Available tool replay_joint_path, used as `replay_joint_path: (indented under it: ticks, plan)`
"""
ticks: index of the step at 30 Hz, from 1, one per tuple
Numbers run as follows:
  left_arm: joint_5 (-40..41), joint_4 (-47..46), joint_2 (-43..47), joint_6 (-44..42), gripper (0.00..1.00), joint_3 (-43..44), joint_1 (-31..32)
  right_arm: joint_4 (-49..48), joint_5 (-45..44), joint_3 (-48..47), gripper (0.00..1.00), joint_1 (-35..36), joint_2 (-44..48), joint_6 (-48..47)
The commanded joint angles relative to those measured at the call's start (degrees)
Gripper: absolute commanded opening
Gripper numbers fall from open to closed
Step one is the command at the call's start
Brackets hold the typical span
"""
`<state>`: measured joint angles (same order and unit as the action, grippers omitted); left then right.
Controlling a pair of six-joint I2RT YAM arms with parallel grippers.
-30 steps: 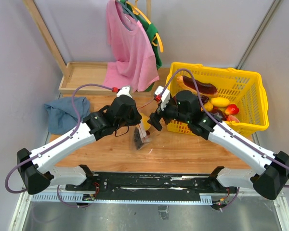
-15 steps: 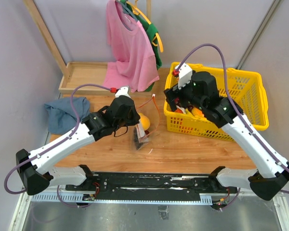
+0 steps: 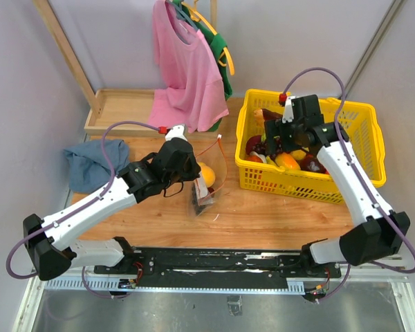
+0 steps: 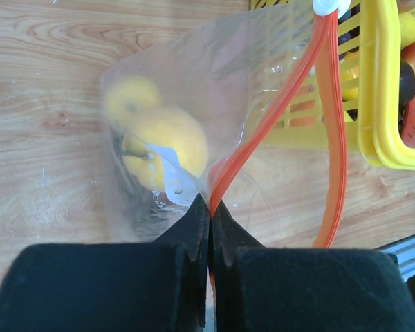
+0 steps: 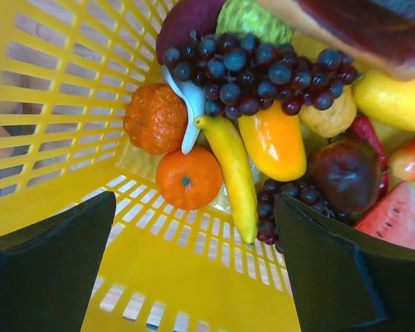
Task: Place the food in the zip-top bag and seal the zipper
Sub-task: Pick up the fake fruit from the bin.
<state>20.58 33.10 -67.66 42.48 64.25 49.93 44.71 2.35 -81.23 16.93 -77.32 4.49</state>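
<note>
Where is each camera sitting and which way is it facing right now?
Top: above and behind the bases, looking down at the table; both arms show whole.
Left wrist: on the left arm, looking past the left end effector, shut on the bag, zipper beyond.
Right wrist: looking down into the basket of fruit, between the fingers of the open right end effector.
Shared: top and left wrist both show the bag; all three show the basket.
</note>
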Motion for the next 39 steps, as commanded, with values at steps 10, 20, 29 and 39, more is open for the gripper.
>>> replay_joint_path:
  ticks: [10,20,29,39]
  plan:
    - [2.2,0.0,1.4,0.0,0.00,-0.1,-0.4,6.8,5.2,6.3,0.94,-1.2,-10.4,6.0]
    - [3.9,1.2,0.9,0.0,0.00,0.3,-0.4,3.6,8.8,10.7,0.97,-1.1,-15.7,5.8]
    - [4.2,1.4,0.2,-0.1,0.00,0.4,-0.4,0.1,9.6,13.2,0.98,-1.2,-20.5,5.3]
    - [4.4,1.4,0.2,0.0,0.00,0.4,-0.4,-3.3,6.0,14.5,0.90,-1.2,-23.1,6.2]
